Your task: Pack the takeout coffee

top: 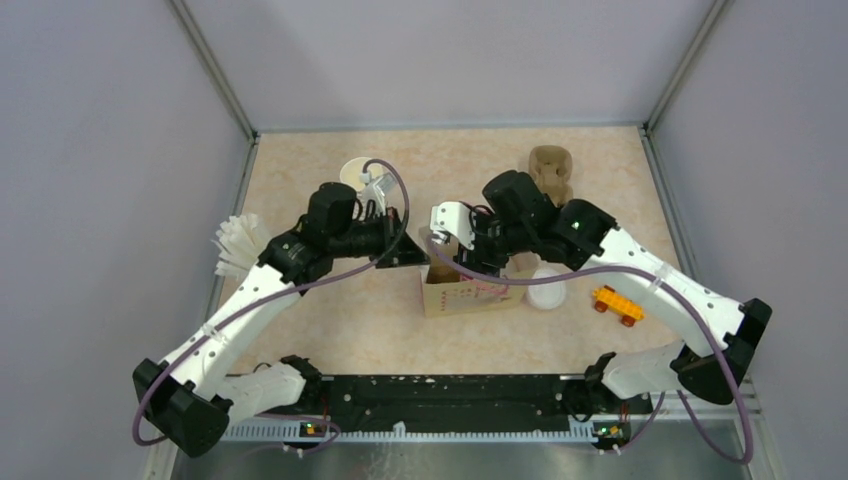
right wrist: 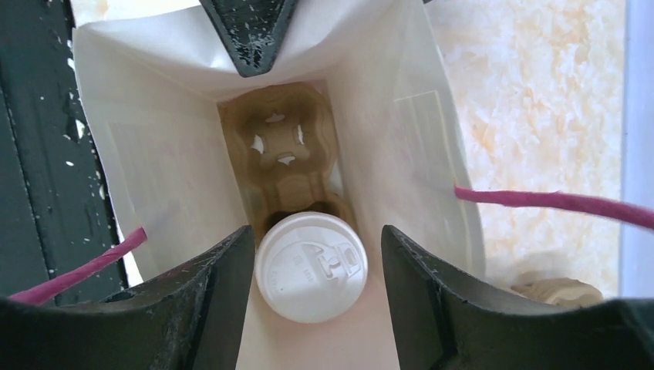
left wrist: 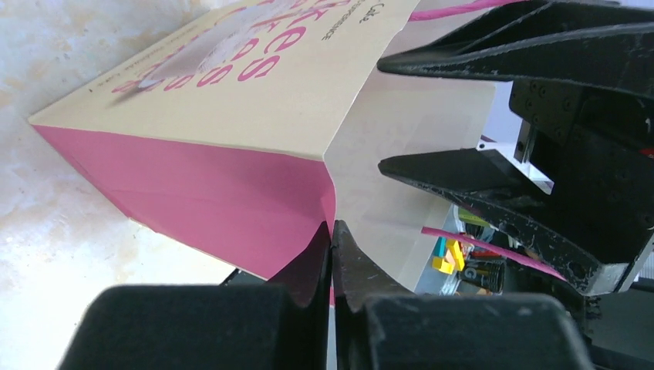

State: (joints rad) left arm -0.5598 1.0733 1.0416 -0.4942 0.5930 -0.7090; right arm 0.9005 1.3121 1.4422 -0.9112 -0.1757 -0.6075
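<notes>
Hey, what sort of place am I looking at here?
Probably a robot test cell, not a café: plain grey walls box in a beige marbled table, and the cream paper bag with pink lettering stands near an orange toy brick car.

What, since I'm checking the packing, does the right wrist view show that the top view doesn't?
Only the right wrist: inside the bag, the lidded coffee sits in a carrier, the slot beyond it empty, the right claw open on either side of the lid. Only the top: a fanned white stack at left, an orange toy at right, a spare carrier at the back. Both: the bag with the right claw at its mouth.
</notes>
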